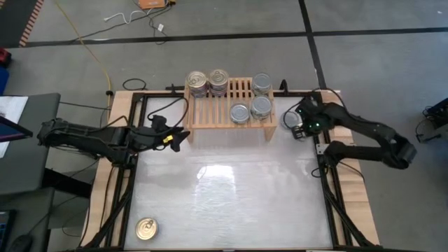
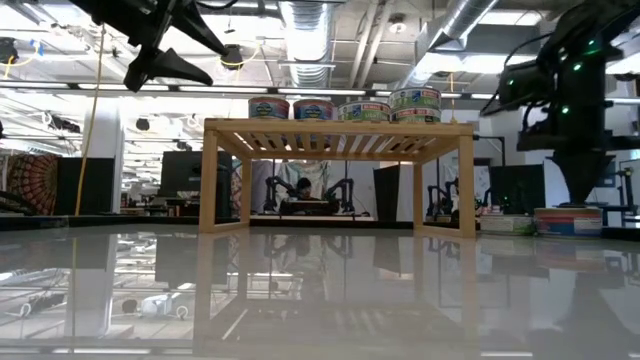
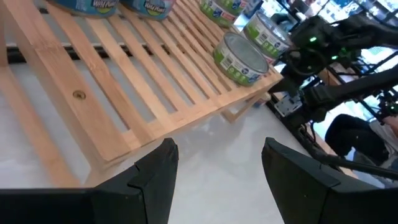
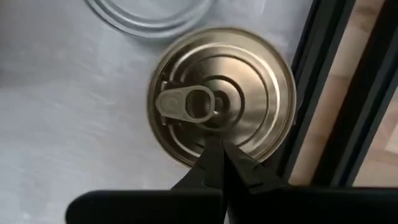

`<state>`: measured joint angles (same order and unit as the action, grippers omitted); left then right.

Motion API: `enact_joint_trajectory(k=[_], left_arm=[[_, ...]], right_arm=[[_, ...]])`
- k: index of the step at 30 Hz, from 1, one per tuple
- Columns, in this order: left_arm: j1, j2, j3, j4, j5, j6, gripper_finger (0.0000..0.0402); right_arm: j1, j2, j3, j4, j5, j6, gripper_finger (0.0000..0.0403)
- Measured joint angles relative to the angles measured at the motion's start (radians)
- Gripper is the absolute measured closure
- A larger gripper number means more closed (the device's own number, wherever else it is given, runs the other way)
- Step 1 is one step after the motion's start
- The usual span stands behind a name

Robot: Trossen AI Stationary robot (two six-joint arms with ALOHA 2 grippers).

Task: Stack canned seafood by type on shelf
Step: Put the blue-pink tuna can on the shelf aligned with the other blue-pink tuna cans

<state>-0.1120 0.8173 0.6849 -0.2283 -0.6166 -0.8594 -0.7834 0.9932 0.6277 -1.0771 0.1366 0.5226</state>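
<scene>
The light-wood shelf (image 1: pixel 215 112) stands at the table's far middle. On its slats are two stacks of pull-ring tins (image 1: pixel 208 82) at the left and silver-topped tins (image 1: pixel 260 106) at the right. My left gripper (image 3: pixel 214 152) is open, level, just left of the shelf's near left corner (image 1: pixel 180 138), with nothing between its fingers. My right gripper (image 4: pixel 216 149) is shut and points down over a gold pull-ring tin (image 4: pixel 224 93) (image 1: pixel 290 120) on the table, right of the shelf. The rim of a silver tin (image 4: pixel 149 12) lies beside it. My right gripper's shut fingertips (image 4: pixel 211 155) stand over the gold tin's top, near the rim beside the pull ring (image 4: pixel 186 102), coming from above. I cannot tell whether they touch it. The tin rests flat on the table.
A lone gold tin (image 1: pixel 145 228) lies at the table's near left corner. Black frame rails (image 1: pixel 329 189) run along the table's sides, one close beside the gold tin (image 4: pixel 336 93). The glossy white middle of the table (image 1: pixel 231 189) holds nothing.
</scene>
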Motion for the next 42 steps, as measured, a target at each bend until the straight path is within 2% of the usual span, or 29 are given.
enact_joint_trajectory(k=[7,11,13,16,20,27,31,35,39,42], left_arm=[[0.0,0.0,0.0,0.002,-0.002,0.056,0.018],[0.0,-0.015,0.0,-0.001,0.0,0.059,0.018],[0.0,-0.032,0.0,-0.001,0.004,0.057,0.018],[0.0,-0.059,0.0,0.0,0.023,0.039,0.018],[0.0,-0.101,0.0,0.0,0.063,0.068,0.018],[0.0,-0.166,0.0,0.001,0.07,0.162,0.018],[0.0,-0.196,0.0,0.0,0.071,0.216,0.018],[0.0,-0.209,0.0,-0.001,0.071,0.246,0.018],[0.0,-0.209,0.0,-0.011,0.072,0.271,0.018],[0.0,-0.205,0.0,-0.029,0.072,0.271,0.018]], right_arm=[[0.006,0.133,0.003,0.005,-0.008,0.019,0.0384],[0.064,0.158,0.006,-0.025,-0.065,0.082,0.0384],[0.107,0.157,0.005,-0.058,-0.139,0.14,0.0384],[0.184,0.151,0.0,-0.096,-0.264,0.222,0.0384],[0.333,0.144,0.005,-0.055,-0.328,0.351,0.0384],[0.629,0.146,0.004,0.032,-0.351,0.654,0.0384],[0.815,0.167,0.004,0.212,-0.345,0.864,0.0384],[0.976,0.248,0.006,0.491,-0.26,1.063,0.0384],[1.07,0.388,0.013,0.843,-0.137,1.166,0.0384],[1.092,0.526,0.069,1.016,-0.076,1.169,0.0384]])
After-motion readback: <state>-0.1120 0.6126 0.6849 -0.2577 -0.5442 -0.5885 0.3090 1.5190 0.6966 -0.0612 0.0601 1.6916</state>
